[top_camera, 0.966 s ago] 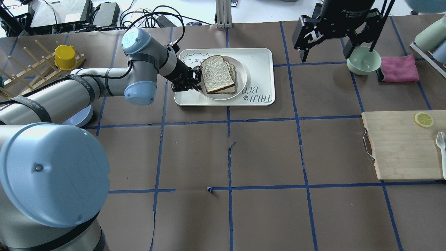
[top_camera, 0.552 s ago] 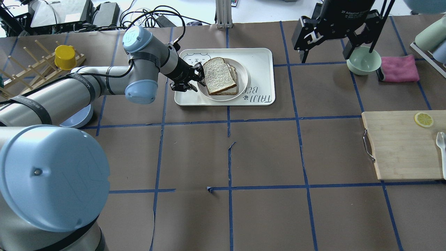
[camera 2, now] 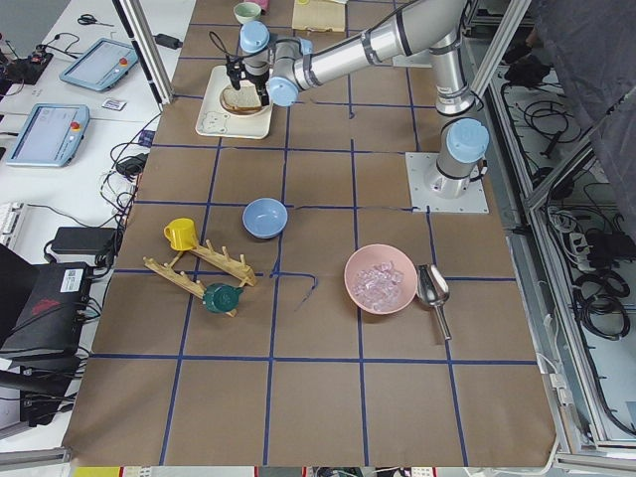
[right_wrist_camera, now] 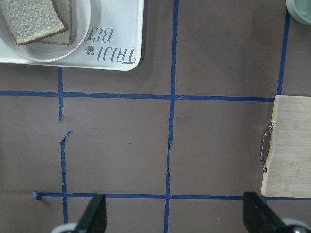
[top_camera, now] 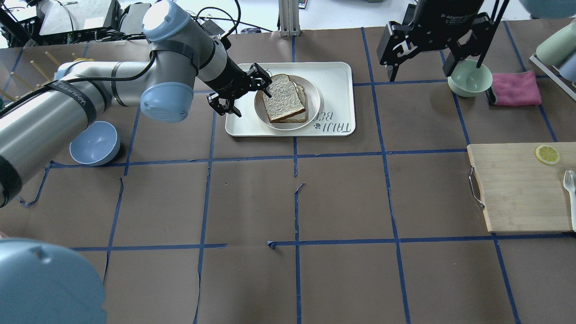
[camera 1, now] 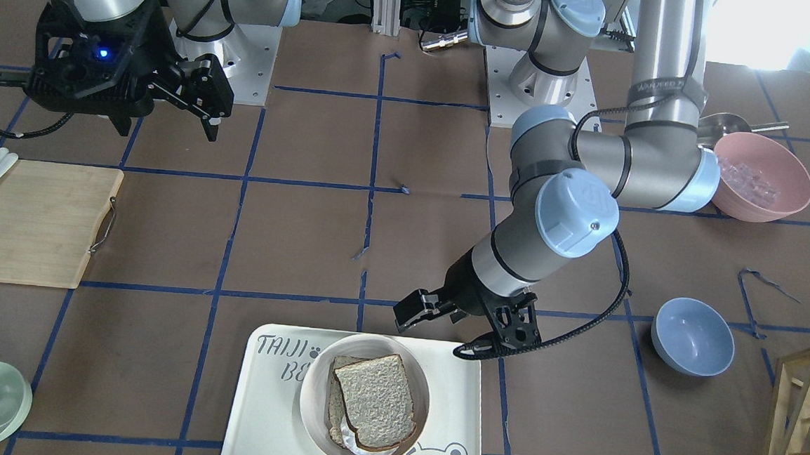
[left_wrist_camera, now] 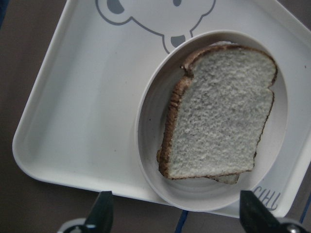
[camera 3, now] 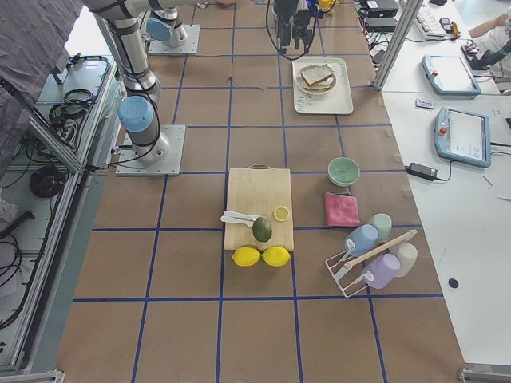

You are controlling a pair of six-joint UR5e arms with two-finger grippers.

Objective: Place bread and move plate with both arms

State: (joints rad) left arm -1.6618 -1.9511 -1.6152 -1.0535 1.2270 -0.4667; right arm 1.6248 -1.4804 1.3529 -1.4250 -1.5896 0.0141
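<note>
The thick bread slice [top_camera: 282, 96] [camera 1: 373, 398] [left_wrist_camera: 221, 111] lies flat on a thinner tan slice [top_camera: 300, 107] inside the round cream plate [top_camera: 288, 127] [camera 1: 310, 397] [left_wrist_camera: 146, 131]. The plate sits on the white tray. My left gripper [top_camera: 252, 102] [camera 1: 438, 335] [left_wrist_camera: 177, 218] is open and empty. It hovers above the plate's left side, over the tray's edge, touching nothing. My right gripper [top_camera: 420, 72] [right_wrist_camera: 177, 218] is open and empty, raised high over the table to the right of the tray.
The white "TAIJI BEAR" tray [top_camera: 335, 76] holds the plate. A mint-green bowl [top_camera: 468, 81] and pink cloth [top_camera: 515, 87] lie at the back right. A wooden cutting board [top_camera: 517, 189] is at the right, a blue bowl [top_camera: 94, 143] at the left.
My left gripper has opened wide, lifted and drawn back from the bread's left edge. The bread has settled flat in the plate. The right arm has not moved.
</note>
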